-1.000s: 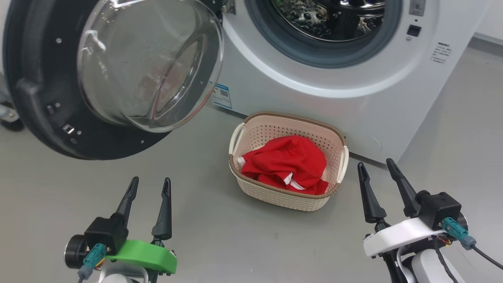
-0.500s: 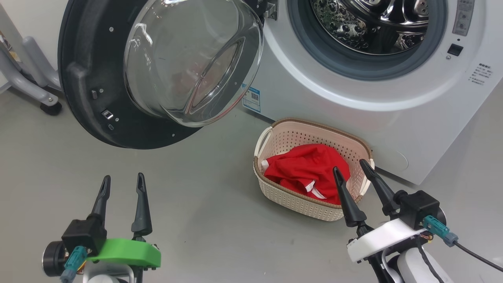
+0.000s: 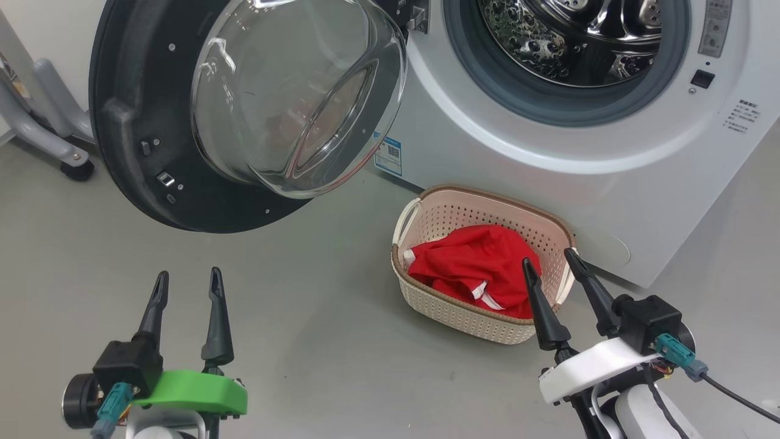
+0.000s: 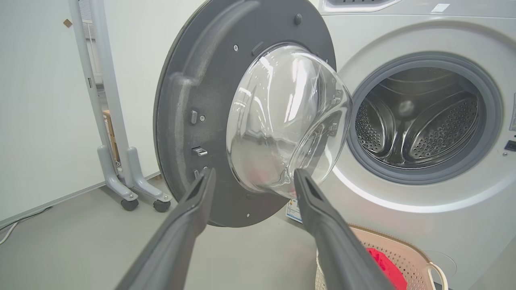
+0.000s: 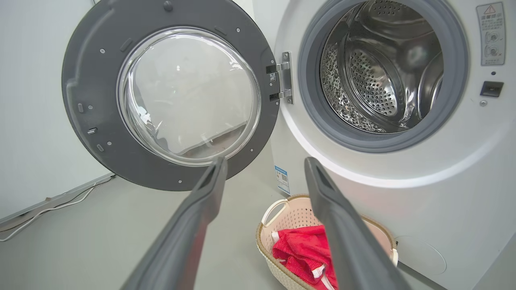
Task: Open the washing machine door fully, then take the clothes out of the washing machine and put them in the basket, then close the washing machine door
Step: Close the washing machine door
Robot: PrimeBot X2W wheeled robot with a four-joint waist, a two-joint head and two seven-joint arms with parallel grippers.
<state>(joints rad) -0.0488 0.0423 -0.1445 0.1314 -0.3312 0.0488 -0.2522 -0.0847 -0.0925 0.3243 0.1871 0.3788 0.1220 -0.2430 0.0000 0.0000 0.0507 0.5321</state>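
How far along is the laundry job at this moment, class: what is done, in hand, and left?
Done: the washing machine door is swung wide, the clothes lie in the basket, and the drum looks empty. In hand: nothing; the left end effector and right end effector are open, empty. Left: closing the door.

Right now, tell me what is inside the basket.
The basket holds bunched red clothes with white trim. Its bare perforated inner wall shows behind them. The basket's floor, and anything lying beneath the fabric, is covered and cannot be seen.
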